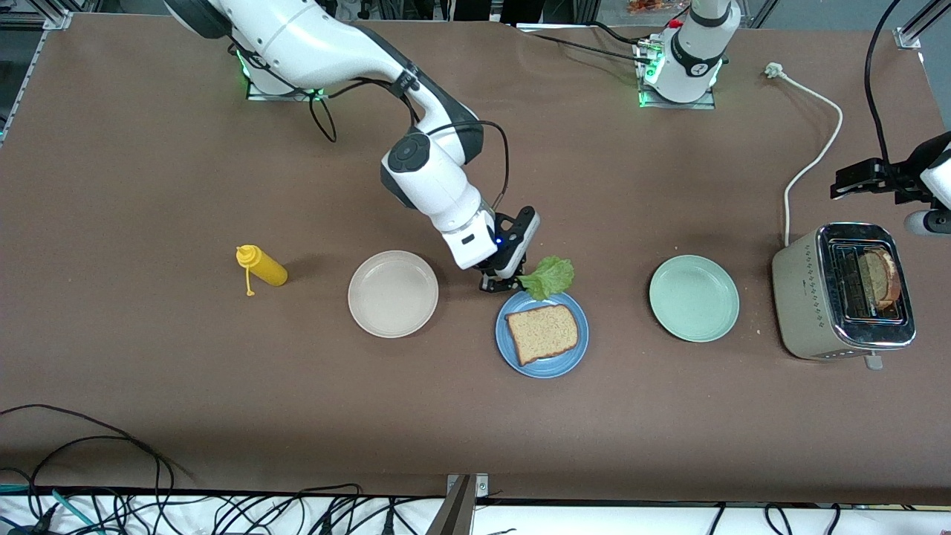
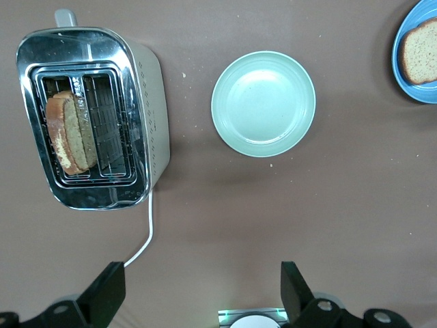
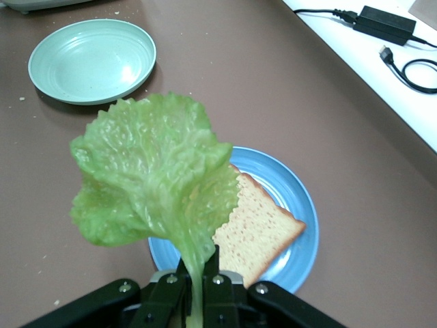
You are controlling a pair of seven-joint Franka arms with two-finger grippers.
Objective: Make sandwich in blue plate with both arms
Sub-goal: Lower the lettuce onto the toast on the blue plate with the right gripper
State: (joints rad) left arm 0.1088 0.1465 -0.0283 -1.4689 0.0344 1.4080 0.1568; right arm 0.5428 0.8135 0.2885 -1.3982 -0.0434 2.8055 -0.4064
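The bench [image 1: 148,186] is a flat dull brown. On it sits a mid-blue plate [image 1: 576,353] carrying a bread slice [image 1: 542,334] of speckled tan with a darker brown crust. The lettuce leaf [image 3: 153,174] is bright yellow-green and ruffled. One plate [image 1: 694,298] is pale mint green, another [image 1: 393,293] beige-white. The bottle [image 1: 261,266] is yellow. The toaster [image 1: 795,297] is cream with a chrome top; the bread in it [image 2: 68,133] looks brown, perhaps toasted. Both end effectors are black.

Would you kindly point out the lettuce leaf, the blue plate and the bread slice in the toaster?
lettuce leaf [image 3: 153,171], right wrist view, on the middle of the ruffled blade.
blue plate [image 1: 576,357], front view, on its bare rim beside the bread.
bread slice in the toaster [image 2: 68,133], left wrist view, on its top edge.
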